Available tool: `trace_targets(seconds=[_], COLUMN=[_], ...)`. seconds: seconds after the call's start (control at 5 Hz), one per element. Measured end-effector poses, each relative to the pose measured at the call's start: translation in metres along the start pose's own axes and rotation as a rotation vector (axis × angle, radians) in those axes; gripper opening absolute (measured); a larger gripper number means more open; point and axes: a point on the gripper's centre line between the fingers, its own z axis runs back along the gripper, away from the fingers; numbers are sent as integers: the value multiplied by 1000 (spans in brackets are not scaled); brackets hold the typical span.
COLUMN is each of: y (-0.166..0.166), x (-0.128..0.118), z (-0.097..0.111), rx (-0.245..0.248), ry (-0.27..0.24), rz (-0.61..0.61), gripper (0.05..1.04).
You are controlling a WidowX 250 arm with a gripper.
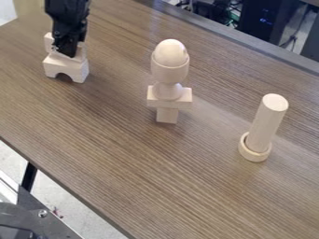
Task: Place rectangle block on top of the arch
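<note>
My pincer (65,52) hangs at the upper left, directed downward; whether it is apart, together or clamped, I cannot tell. The rectangle block (48,42), partly hidden by my pincer, lies directly above the arch (76,69); I cannot tell whether they touch. The arch stands upright on the table (118,158), its rounded opening facing the near side.

Centre: a tower of pale pieces, well apart from my pincer. From top to bottom, I distinguish an egg-shaped piece (170,52) seated in a cup (169,72), a rounded neck below, a wide crosspiece (169,103), and a narrow support (167,115).

Right: a pale cylinder (268,122), its lower end encircled by a ring (255,156).

Periphery: cables and dark equipment (259,21) beyond the far edge; a table leg (29,176) at the lower left.
</note>
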Motion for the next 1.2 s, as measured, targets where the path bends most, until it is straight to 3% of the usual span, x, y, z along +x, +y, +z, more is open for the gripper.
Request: trace_targets(seconds=[0.2, 0.6, 0.8, 1.2], y=[0, 5, 2, -32], x=[0, -4, -2, -5], z=[1, 2, 13, 44], rx=[-1, 31, -2, -114], ry=[5, 34, 34, 62], rz=[6, 20, 23, -36], gripper=[332, 940, 1001, 999])
